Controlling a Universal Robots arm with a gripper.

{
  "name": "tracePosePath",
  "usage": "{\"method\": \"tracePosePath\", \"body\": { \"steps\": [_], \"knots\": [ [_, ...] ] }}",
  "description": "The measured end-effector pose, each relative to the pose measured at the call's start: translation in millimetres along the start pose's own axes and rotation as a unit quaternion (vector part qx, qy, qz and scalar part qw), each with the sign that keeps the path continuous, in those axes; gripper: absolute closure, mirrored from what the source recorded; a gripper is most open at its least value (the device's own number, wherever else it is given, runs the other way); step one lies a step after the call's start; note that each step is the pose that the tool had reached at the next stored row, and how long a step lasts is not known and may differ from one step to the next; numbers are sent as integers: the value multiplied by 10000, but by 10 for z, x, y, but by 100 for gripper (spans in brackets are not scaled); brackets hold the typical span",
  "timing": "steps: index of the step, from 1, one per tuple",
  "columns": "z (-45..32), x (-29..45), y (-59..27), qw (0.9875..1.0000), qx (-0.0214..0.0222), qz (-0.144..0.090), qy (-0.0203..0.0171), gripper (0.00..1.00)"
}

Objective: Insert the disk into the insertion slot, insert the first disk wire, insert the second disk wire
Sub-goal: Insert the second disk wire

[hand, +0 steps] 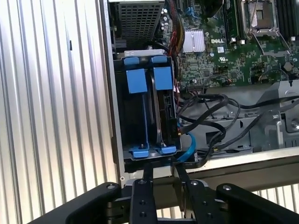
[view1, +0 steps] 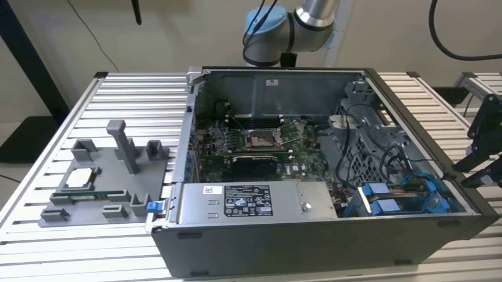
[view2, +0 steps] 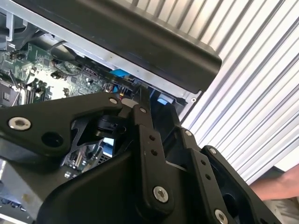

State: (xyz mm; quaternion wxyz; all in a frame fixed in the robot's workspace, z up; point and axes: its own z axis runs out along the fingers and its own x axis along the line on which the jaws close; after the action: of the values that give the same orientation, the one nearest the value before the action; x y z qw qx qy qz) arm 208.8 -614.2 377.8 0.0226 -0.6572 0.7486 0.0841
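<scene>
The insertion slot (hand: 148,116) is a grey drive cage with blue rails in the open computer case, also seen as the cage (view1: 404,198) at the exterior view's right. Two blue carriers stand edge-on in it. The one nearer the motherboard frames a dark slab (hand: 164,116) that I take for the disk. A blue cable (hand: 189,147) and loose black wires (hand: 210,109) lie beside the cage. My gripper (hand: 163,169) hovers just outside the case wall at the cage's end. It is open with nothing between its fingers, and it shows as the gripper (view1: 480,167) right of the case.
The case (view1: 314,235) stands on a slatted metal table (view1: 133,100). A silver power-supply box (view1: 251,202) sits next to the cage. A grey fixture (view1: 102,188) with a processor and a memory stick lies at the exterior view's left. A person's forearm (view2: 280,186) is near the table's edge.
</scene>
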Motion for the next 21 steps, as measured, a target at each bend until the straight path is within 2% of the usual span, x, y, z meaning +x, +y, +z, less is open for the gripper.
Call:
{"method": "tracePosePath", "body": {
  "steps": [3,6,7,11,15,17,18,21],
  "knots": [
    [15,1,1,10000,-1,0,-9,0],
    [37,5,0,10000,-5,0,-42,0],
    [43,6,1,10000,-8,2,-68,0],
    [63,6,8,9998,-26,13,-221,0],
    [92,11,12,9995,-34,34,-315,0],
    [103,13,15,9993,-38,51,-379,0],
    [111,14,15,9992,-40,58,-398,0],
    [129,17,13,9992,-39,62,-401,0]
  ]
}}
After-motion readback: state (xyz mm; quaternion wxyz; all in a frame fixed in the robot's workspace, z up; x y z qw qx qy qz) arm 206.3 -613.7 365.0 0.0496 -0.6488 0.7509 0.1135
